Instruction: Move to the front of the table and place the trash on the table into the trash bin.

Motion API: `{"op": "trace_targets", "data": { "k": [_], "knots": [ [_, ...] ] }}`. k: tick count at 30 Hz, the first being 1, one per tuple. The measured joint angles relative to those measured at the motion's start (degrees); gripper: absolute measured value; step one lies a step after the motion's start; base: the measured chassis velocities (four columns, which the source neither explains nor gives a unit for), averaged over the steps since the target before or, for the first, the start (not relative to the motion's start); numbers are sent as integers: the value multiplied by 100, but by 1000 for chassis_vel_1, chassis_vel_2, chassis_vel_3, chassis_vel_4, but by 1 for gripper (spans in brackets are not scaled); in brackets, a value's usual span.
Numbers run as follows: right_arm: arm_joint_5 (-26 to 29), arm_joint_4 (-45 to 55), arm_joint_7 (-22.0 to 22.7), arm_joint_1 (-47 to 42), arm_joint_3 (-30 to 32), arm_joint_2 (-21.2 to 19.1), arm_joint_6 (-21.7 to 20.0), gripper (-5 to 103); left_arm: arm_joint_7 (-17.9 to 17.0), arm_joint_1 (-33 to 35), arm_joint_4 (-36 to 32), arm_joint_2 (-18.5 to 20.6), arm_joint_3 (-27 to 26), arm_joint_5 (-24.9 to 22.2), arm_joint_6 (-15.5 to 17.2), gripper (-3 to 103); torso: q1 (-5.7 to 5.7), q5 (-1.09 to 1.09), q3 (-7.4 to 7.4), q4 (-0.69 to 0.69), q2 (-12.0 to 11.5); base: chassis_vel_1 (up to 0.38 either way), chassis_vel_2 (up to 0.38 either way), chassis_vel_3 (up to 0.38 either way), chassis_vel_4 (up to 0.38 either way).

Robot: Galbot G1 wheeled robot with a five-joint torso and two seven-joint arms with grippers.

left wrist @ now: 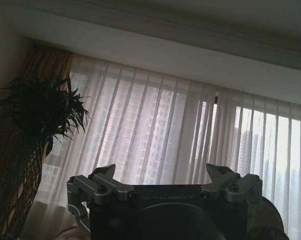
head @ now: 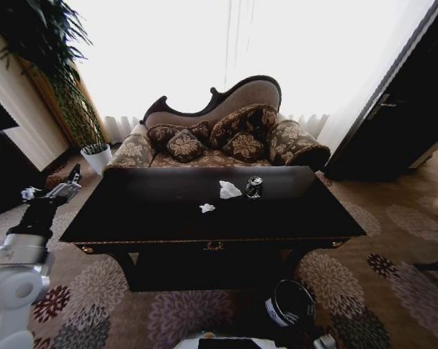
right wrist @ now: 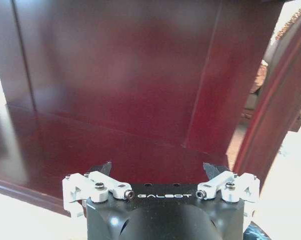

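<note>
A glossy black table with carved legs is seen from the robot's head camera, standing squarely ahead on a flower-patterned carpet. Behind it sits a patterned sofa before bright curtained windows. On the tabletop, a dark drink can stands toward the far right of centre, with a crumpled white paper wad just beside it on its left. A smaller paper wad lies nearer the front, apart from both. The round black trash bin (white label on its side) rests on the carpet in front of the table's right half. The left gripper is raised off the table's left end, its jaws spread wide and holding nothing. The right gripper is held low, facing dark red-brown wood panels, its jaws likewise spread and empty.
</note>
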Motion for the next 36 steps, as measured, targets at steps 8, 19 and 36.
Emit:
{"op": "trace_targets", "data": {
  "k": [8, 19, 36],
  "knots": [
    [206, 2219, 182, -1411, 118, 182, -69, 100, -16, -172, 183, -91, 199, 83, 0, 100, 0, -2, 0, 0, 0, 0, 0, 0, 0],
    [480, 4080, -91, -2376, 434, 355, -11, 100, -113, -134, 596, 14, 388, 614, -5, 100, 0, -1, 0, 0, 0, 0, 0, 0, 0],
    [1328, 5053, -304, -2688, 944, 484, 218, 100, 107, 410, 370, -255, 1759, 1768, -340, 100, 0, 1, 0, 0, 0, 0, 0, 0, 0]
  ]
}}
